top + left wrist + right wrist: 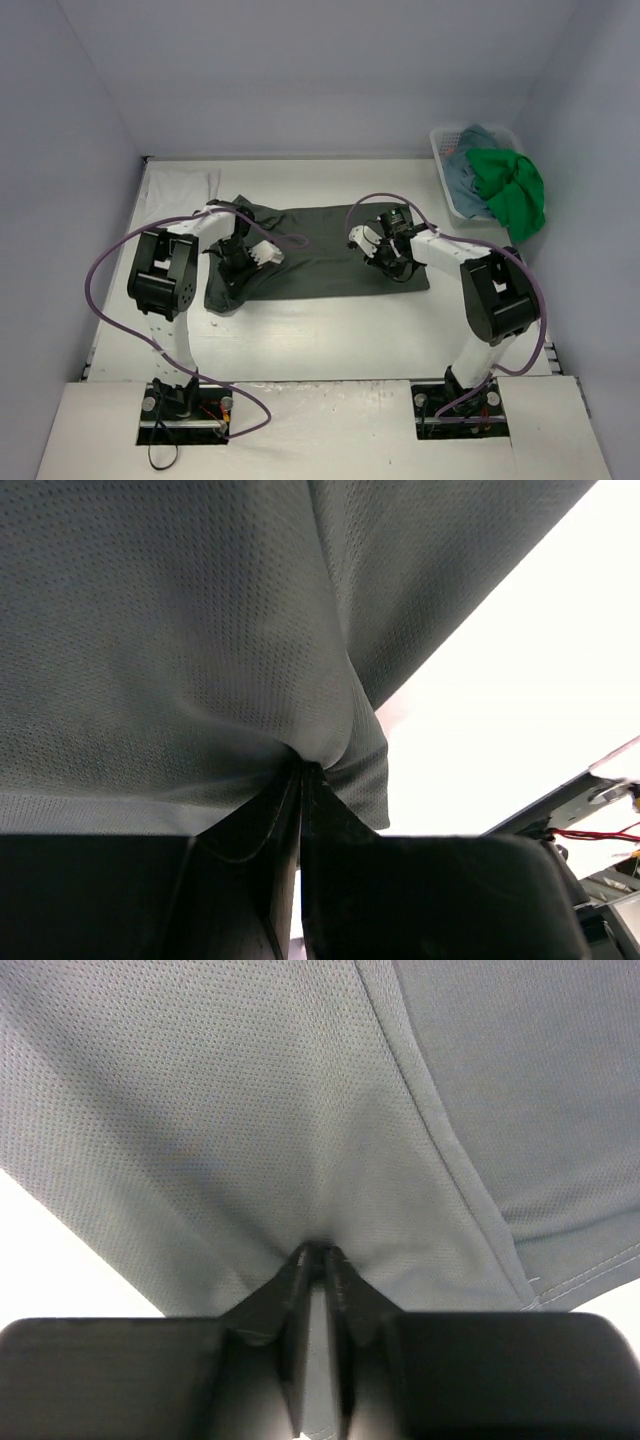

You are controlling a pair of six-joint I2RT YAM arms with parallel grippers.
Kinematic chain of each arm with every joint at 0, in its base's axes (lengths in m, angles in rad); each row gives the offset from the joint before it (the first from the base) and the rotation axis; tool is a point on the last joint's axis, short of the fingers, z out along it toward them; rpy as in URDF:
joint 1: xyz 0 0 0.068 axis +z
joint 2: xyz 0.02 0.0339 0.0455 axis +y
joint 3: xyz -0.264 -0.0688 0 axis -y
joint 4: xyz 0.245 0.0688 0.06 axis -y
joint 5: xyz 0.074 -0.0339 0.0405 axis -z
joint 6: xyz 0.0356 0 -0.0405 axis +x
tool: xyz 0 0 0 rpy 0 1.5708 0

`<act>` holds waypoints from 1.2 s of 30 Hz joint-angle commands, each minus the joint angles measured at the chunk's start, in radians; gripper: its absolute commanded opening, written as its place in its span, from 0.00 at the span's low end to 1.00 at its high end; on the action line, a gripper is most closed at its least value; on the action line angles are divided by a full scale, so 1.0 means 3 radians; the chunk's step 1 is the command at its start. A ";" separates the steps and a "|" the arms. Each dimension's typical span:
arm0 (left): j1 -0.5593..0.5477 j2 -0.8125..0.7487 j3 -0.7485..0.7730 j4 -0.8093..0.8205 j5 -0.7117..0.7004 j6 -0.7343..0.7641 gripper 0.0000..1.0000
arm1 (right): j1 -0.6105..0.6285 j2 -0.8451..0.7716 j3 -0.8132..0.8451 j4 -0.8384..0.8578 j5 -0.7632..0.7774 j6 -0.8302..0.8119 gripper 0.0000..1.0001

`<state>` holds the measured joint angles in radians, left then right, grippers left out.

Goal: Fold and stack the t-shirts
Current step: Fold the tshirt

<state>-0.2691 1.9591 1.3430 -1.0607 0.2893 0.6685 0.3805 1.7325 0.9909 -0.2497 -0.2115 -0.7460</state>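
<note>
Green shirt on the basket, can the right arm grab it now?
Probably not yet: the right gripper is shut on the dark shirt. Nothing else seems to block the green shirt.

The dark grey-green t-shirt [180,630] is matt, finely perforated cloth.

From high above the near edge of the worktop [330,330], looking down and toward the far side, all of it in frame. From each wrist, very close behind the left hand [300,772] and right hand [318,1252], facing outward. Shared across all three: the dark shirt [320,250], at its left and right ends.
</note>
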 commanded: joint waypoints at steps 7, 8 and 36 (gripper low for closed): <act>0.0013 -0.0542 0.0865 -0.0146 0.0564 -0.0152 0.04 | -0.0005 -0.0196 0.0148 -0.0610 -0.0001 0.0088 0.38; 0.0023 -0.0583 0.0943 -0.0141 0.0580 -0.0183 0.07 | -0.0005 -0.0257 0.0179 -0.0610 0.0005 0.0083 0.43; 0.0028 0.0015 0.1761 0.0596 0.0115 -0.0582 0.31 | -0.0788 0.0851 0.1616 0.0045 0.0076 0.0114 0.58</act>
<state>-0.2665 1.9842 1.8061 -0.9134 0.3424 0.5095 0.1596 1.9968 1.4021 -0.2722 -0.1974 -0.7059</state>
